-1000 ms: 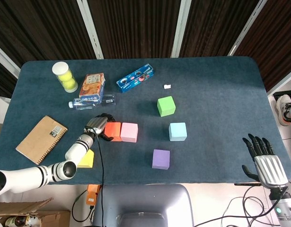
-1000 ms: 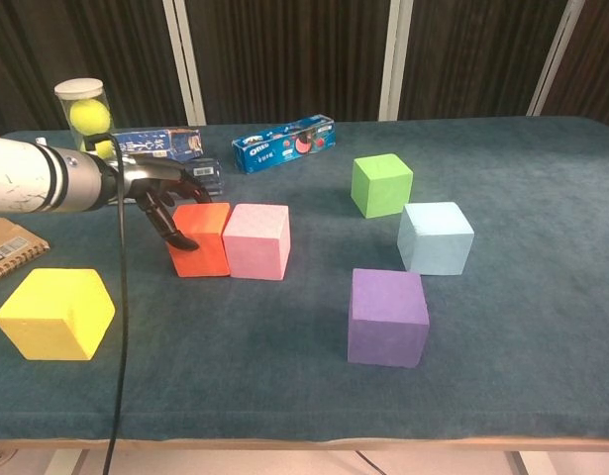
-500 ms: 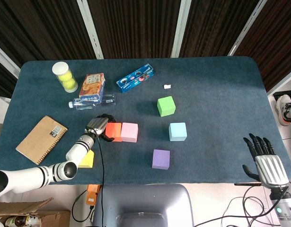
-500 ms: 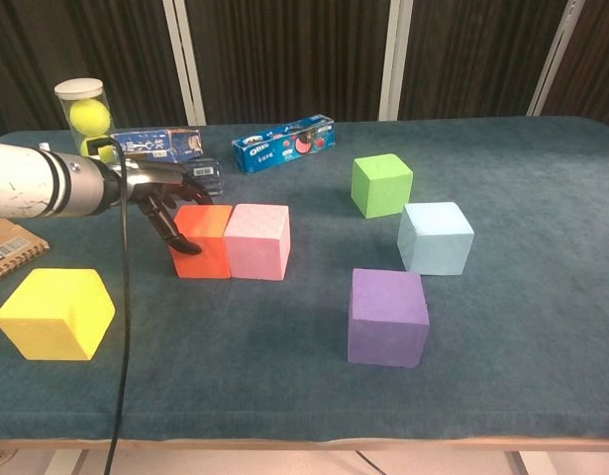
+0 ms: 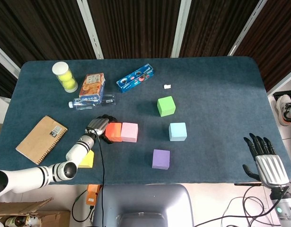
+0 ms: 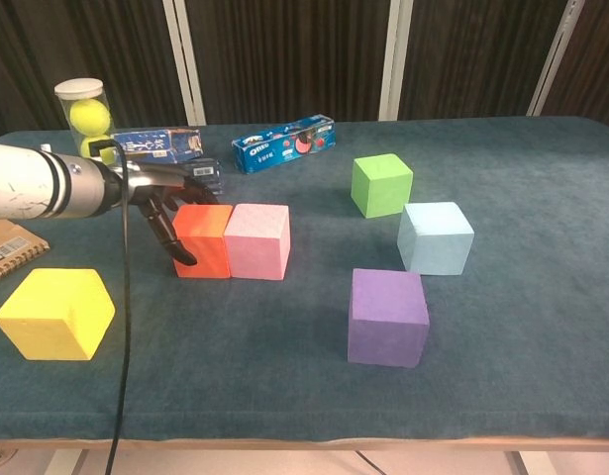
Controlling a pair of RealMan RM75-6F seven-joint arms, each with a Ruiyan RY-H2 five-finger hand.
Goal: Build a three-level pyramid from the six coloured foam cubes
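Observation:
An orange cube [image 5: 114,132] [image 6: 205,240] and a pink cube [image 5: 129,132] [image 6: 257,240] stand side by side, touching, left of the table's middle. My left hand [image 5: 99,126] [image 6: 160,198] sits at the orange cube's left face, its fingers spread and straddling the cube, thumb in front and the others behind. The yellow cube [image 5: 87,159] [image 6: 54,312] lies near the front left edge, under my left forearm in the head view. Green [image 5: 166,106] [image 6: 381,184], light blue [image 5: 177,131] [image 6: 436,237] and purple [image 5: 161,159] [image 6: 387,317] cubes stand apart to the right. My right hand [image 5: 266,156] hangs off the table's right front, fingers straight.
A tennis ball can [image 5: 65,76] [image 6: 84,111], a snack box [image 5: 92,87], a water bottle [image 5: 91,102] and a blue biscuit pack [image 5: 135,78] [image 6: 284,142] line the back left. A brown notebook [image 5: 41,139] lies far left. A small white scrap [image 5: 167,86] sits behind the green cube.
My left hand has opened wider around the orange cube, staying in place. The right hand has barely moved.

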